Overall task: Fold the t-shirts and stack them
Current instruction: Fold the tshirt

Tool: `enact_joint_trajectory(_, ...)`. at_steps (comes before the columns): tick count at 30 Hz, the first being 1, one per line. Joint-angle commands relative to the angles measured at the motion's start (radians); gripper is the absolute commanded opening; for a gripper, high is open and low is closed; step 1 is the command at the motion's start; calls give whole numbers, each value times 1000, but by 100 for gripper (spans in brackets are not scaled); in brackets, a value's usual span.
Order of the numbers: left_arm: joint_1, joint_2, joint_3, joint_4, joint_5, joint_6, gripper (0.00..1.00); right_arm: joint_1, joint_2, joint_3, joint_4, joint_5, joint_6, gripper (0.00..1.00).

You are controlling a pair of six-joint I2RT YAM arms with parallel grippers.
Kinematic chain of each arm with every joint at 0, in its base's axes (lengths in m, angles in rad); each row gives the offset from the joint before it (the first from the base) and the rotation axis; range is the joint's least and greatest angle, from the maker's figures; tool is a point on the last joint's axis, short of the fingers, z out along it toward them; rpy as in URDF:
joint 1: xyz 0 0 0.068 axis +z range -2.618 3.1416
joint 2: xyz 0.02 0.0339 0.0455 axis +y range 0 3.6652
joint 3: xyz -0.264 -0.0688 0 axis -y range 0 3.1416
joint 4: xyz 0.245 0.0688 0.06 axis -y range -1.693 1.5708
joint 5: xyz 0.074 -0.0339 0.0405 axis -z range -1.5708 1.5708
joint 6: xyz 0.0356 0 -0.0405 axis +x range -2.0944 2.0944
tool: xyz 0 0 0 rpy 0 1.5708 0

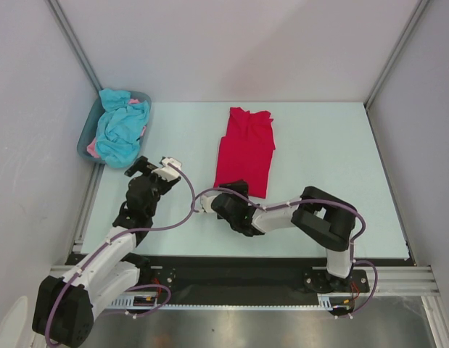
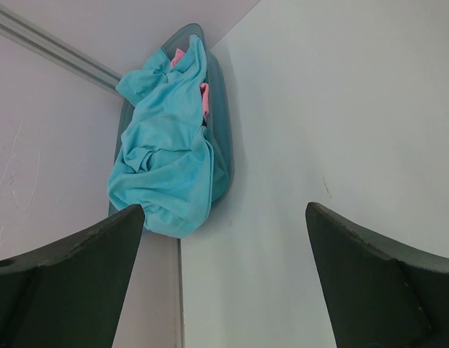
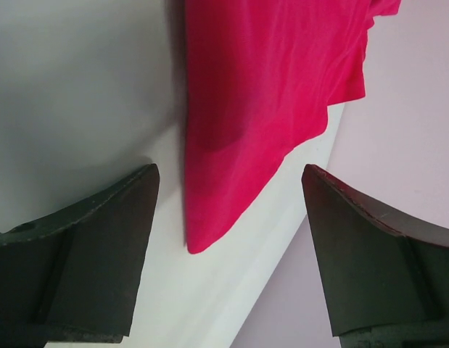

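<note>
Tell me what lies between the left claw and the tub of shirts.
Only bare table: in the left wrist view, nothing sits between the open left claw and the tub.

The turquoise t-shirt hides most of the pink t-shirt and the tub beneath it

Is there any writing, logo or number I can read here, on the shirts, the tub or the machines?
None can be read.
The folded crimson red cloth t-shirt is plain.
The crumpled turquoise cloth t-shirt and the grey-blue plastic tub show no print.
The black-and-white robot arms carry no legible label.
</note>
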Motion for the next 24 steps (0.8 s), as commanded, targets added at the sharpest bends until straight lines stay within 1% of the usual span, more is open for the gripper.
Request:
enact_joint_trajectory(1, -1, -4, -12, 60, -29, 17, 100, -49, 41, 7, 14, -52, -9, 86)
enact_joint_trajectory(6, 5, 4, -13, 68, -23, 23, 100, -99, 43, 12, 10, -74, -13, 81)
enact_joint_trajectory(7, 7, 4, -10, 70, -23, 23, 100, -112, 44, 12, 10, -78, -13, 75)
enact_joint_trajectory(9, 8, 12, -7, 73, -26, 20, 100, -119, 44, 12, -3, -80, -13, 67)
enact_joint_trajectory(10, 8, 13, -6, 74, -24, 19, 100, -121, 41, 10, -6, -83, -12, 59)
enact_joint_trajectory(11, 8, 16, -1, 73, -23, 15, 100, -121, 37, 10, -8, -89, -9, 55)
enact_joint_trajectory(12, 8, 19, 1, 71, -21, 11, 100, -121, 38, 10, -17, -94, -9, 49)
enact_joint_trajectory(13, 8, 21, 4, 74, -21, 9, 100, -119, 38, 10, -17, -94, -7, 35)
enact_joint_trajectory(15, 7, 24, 10, 68, -18, 2, 100, -119, 32, 14, -32, -94, -6, 21)
enact_joint_trajectory(16, 7, 27, 14, 67, -18, 0, 100, -116, 28, 24, -46, -98, -1, 8)
enact_joint_trajectory(17, 8, 28, 14, 64, -18, 0, 100, -107, 23, 35, -87, -97, 13, 1)
enact_joint_trajectory(20, 8, 35, 13, 67, -15, 5, 100, -67, -20, 66, -181, -118, 51, 0)
enact_joint_trajectory(21, 8, 39, 13, 71, -18, 11, 100, -55, -38, 73, -257, -127, 60, 0)
enact_joint_trajectory(23, 10, 48, 13, 82, -23, 14, 100, -34, -98, 101, -331, -170, 97, 0)
enact_joint_trajectory(24, 10, 50, 14, 84, -23, 14, 100, -21, -115, 116, -394, -181, 112, 0)
